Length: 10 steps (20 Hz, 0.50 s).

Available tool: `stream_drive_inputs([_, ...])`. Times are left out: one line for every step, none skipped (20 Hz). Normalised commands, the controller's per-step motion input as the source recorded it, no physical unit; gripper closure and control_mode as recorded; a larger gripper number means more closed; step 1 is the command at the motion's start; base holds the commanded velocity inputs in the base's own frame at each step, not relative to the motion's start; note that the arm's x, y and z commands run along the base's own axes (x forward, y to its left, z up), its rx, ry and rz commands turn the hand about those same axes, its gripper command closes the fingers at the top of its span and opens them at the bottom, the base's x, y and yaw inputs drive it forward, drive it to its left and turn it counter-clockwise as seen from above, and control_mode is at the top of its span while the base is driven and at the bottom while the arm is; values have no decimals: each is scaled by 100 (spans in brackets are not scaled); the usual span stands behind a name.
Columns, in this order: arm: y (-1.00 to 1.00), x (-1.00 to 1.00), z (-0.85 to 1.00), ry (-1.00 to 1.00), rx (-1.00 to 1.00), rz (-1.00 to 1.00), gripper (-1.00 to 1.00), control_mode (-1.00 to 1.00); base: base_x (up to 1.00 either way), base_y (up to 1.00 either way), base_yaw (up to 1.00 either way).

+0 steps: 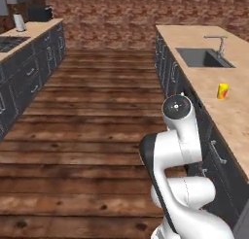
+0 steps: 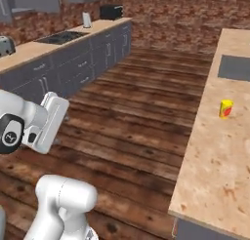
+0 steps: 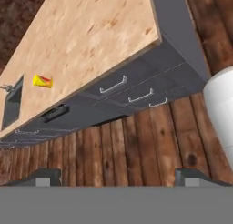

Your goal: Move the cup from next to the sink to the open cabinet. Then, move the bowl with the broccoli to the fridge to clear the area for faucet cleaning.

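A: Cup (image 1: 222, 91) position? It stands upright on the tabletop (image 1: 228, 111), just short of the sink (image 1: 203, 58), apart from the basin rim, faucet (image 1: 218, 42) behind it.

B: Bearing from gripper (image 3: 117, 175)? In the hand view the cup (image 3: 42, 81) lies at about ten o'clock, well apart, up on the tabletop while the fingertips (image 3: 45, 176) hang high over the floor (image 3: 136, 141) beside the drawers (image 3: 136, 93).

A: Jaw state?

B: Spread wide, nothing between them.

A: Judgement: hand must move over the tabletop edge and travel toward the sink end before any grasp. Cup's long axis is vertical, so a side approach suits.
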Motion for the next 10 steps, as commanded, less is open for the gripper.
stream_drive_inputs([0, 0, 0, 0, 0, 0, -100, 100, 56, 11, -72])
stream_drive_inputs([0, 0, 0, 0, 0, 0, -100, 100, 59, 33, -71])
stream_drive_inputs([0, 0, 0, 0, 0, 0, -100, 100, 62, 59, -70])
stream_drive_inputs([0, 0, 0, 0, 0, 0, -100, 100, 72, 81, -68])
stream_drive_inputs([0, 0, 0, 0, 0, 0, -100, 100, 76, 83, -67])
stream_drive_inputs([0, 0, 0, 0, 0, 0, -100, 100, 79, 81, -67])
stream_drive_inputs([0, 0, 0, 0, 0, 0, -100, 100, 79, 81, -67])
stream_drive_inputs([0, 0, 0, 0, 0, 0, -100, 100, 79, 79, -67])
stream_drive_inputs([0, 0, 0, 0, 0, 0, -100, 100, 73, 79, -68])
stream_drive_inputs([0, 0, 0, 0, 0, 0, -100, 100, 64, 77, -71])
